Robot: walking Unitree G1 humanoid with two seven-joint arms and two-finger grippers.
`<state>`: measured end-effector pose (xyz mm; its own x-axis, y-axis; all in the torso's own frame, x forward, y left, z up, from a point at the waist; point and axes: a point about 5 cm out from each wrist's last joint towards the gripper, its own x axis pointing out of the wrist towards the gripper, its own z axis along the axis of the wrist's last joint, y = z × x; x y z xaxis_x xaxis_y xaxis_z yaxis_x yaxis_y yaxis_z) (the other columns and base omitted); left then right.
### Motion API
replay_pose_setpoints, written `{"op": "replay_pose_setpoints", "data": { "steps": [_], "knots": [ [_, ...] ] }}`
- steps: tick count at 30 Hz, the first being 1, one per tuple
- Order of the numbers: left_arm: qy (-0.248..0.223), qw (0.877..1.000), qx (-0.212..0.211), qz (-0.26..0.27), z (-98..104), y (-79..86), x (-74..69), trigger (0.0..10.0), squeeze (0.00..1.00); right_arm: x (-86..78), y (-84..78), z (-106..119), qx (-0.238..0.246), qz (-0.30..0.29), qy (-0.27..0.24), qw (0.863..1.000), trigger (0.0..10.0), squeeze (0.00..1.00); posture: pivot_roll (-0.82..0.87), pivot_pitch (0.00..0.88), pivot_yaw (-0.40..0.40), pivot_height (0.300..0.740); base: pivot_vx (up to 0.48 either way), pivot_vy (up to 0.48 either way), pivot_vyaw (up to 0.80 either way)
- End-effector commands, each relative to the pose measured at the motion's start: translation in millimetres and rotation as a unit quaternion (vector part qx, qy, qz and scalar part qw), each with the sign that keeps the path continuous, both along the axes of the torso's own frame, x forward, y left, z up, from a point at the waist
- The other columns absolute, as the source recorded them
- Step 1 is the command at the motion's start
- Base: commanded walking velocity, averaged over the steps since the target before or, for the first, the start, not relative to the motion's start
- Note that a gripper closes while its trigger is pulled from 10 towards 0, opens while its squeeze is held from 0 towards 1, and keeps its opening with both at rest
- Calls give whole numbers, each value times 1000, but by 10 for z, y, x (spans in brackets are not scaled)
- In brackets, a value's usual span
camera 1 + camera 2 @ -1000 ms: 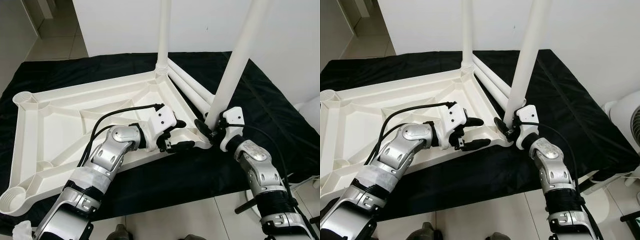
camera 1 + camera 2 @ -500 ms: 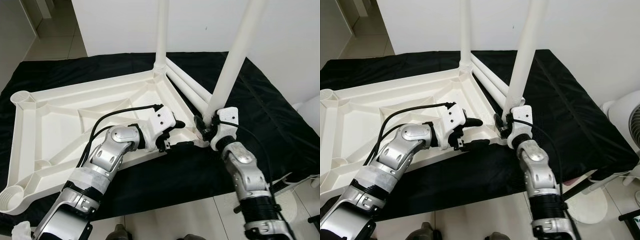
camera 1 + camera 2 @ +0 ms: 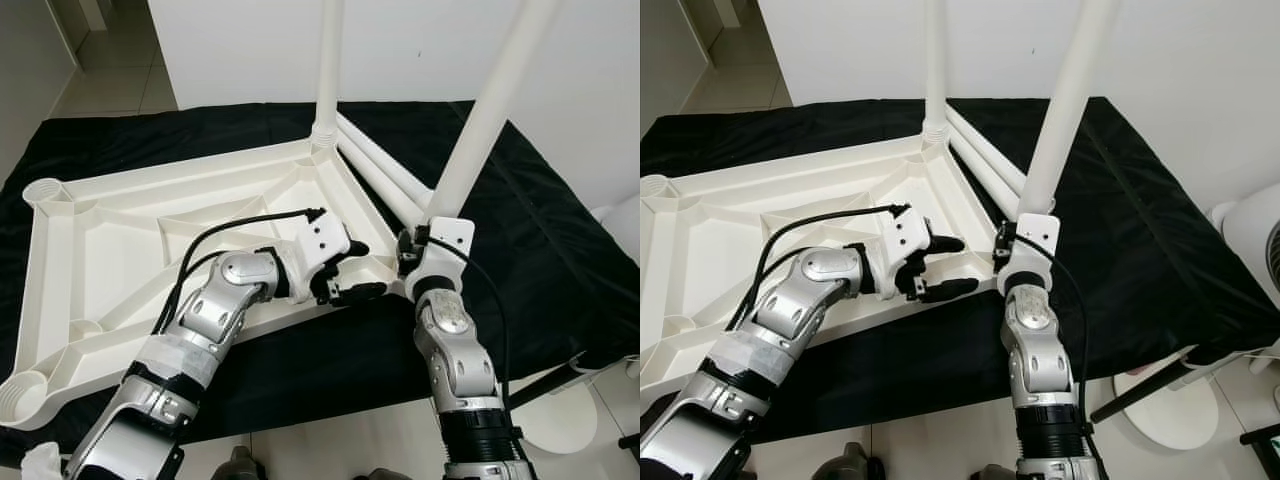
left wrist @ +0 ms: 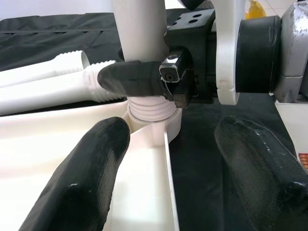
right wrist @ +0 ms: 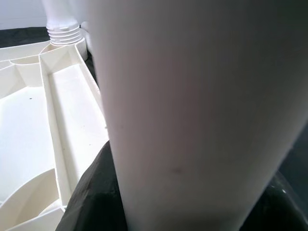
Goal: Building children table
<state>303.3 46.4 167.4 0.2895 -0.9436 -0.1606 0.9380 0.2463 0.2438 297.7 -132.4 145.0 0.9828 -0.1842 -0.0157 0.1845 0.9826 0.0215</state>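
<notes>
The white tabletop point(image 3: 120, 240) lies upside down on a black cloth point(image 3: 520, 230). One white leg point(image 3: 328, 60) stands upright in its far corner socket. A second leg point(image 3: 490, 100) leans over the near right corner, its threaded base at the socket point(image 4: 149, 108). My right gripper point(image 3: 410, 248) is shut on this leg just above the thread, one black finger point(image 4: 134, 79) wrapping it. In the right wrist view the leg point(image 5: 192, 96) is very close. My left gripper point(image 3: 350, 272) is open beside that corner, fingers point(image 4: 82, 178) either side of the rim. Two loose legs point(image 3: 385, 175) lie on the cloth.
A white wall point(image 3: 240, 40) stands right behind the cloth. A white fan point(image 3: 1250, 235) is at the far right, and a round white base point(image 3: 560, 420) sits on the tiled floor below. The cloth's front edge drops off beside my right forearm.
My right forearm has swung left and now stands nearly upright under the corner, the wrist turning around the leg. The leg's top leans slightly further right. My left arm stays put.
</notes>
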Motion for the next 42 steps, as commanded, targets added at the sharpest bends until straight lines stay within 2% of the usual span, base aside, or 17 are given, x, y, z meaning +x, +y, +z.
{"op": "replay_pose_setpoints", "data": {
  "steps": [1, 4, 5, 9, 11, 17, 18, 19, 20, 26, 27, 31, 32, 33, 36, 38, 42],
  "knots": [
    [5, 1000, 4, -4, -11, 13, -10, 10000, 0, -72, 42, -106, 16, -17, 25, 999, 10000, 0, 3, 4, -12, 740, 0, 0, 0],
    [5, 1000, 4, -3, -13, 21, -10, 10000, 0, -93, 72, -82, 11, -29, 22, 999, 10000, 0, 3, 2, -13, 740, 0, 0, 0],
    [5, 1000, 4, -3, -12, 24, -7, 10000, 0, -102, 95, -60, 9, -33, 19, 999, 10000, 1000, 3, 1, -11, 740, 0, 0, 0],
    [4, 1000, 4, -2, -7, 24, 1, 10000, 0, -110, 123, -16, 13, -27, 9, 1000, 10000, 1000, 3, 3, -11, 740, 0, 0, 0],
    [3, 1000, 4, -2, -1, 26, 6, 10000, 0, -116, 111, 33, 17, -14, -7, 1000, 10000, 1000, 0, 5, -11, 740, 0, 0, 0],
    [3, 1000, 4, -1, -2, 22, 11, 10000, 0, -143, 57, 45, 23, 21, -14, 999, 10000, 1000, -4, 2, -15, 740, 0, 0, 0],
    [2, 1000, 4, -1, -1, 20, 10, 10000, 0, -151, 46, 37, 22, 29, -12, 999, 10000, 682, -4, 1, -15, 740, 0, 0, 0],
    [2, 1000, 4, -1, -1, 20, 10, 10000, 0, -151, 46, 37, 22, 29, -12, 999, 10000, 682, -4, 1, -15, 740, 0, 0, 0],
    [2, 1000, 3, -2, -5, 13, 5, 10000, 0, -168, -23, 10, 15, 71, -14, 997, 10000, 0, -8, 0, -17, 740, 0, 0, 0],
    [3, 1000, 3, -5, -9, 9, -4, 10000, 0, -169, -141, -24, -2, 143, -16, 990, 10000, 0, -9, 0, -18, 740, 0, 0, 0],
    [2, 1000, 4, -7, -14, 3, -5, 10000, 0, -158, -202, -38, -31, 172, -16, 985, 10000, 0, -12, 0, -20, 740, 0, 0, 0],
    [2, 1000, 5, -9, -18, -11, -4, 10000, 0, -114, -324, -51, -67, 215, -14, 974, 10000, 0, -13, 0, -23, 740, 0, 0, 0],
    [0, 1000, 4, -11, -14, -21, -4, 10000, 0, -33, -435, -31, -89, 242, -14, 966, 10000, 0, -13, 0, -22, 740, 0, 0, 0],
    [0, 1000, 3, -11, -12, -23, -5, 10000, 0, -11, -459, -21, -93, 249, -16, 964, 10000, 0, -13, 0, -22, 740, 0, 0, 0],
    [-1, 1000, 3, -11, -10, -27, -3, 10000, 0, 8, -463, -16, -92, 262, -14, 961, 10000, 0, -8, 0, -23, 740, 0, 0, 0],
    [-2, 1000, 3, -11, -7, -28, 1, 10000, 0, 73, -453, -7, -98, 290, -13, 952, 10000, 0, -7, 0, -23, 740, 0, 0, 0],
    [-2, 1000, 3, -11, -6, -27, 1, 10000, 0, 94, -454, -4, -101, 297, -13, 949, 10000, 0, -7, 0, -23, 740, 0, 0, 0]
  ]
}}
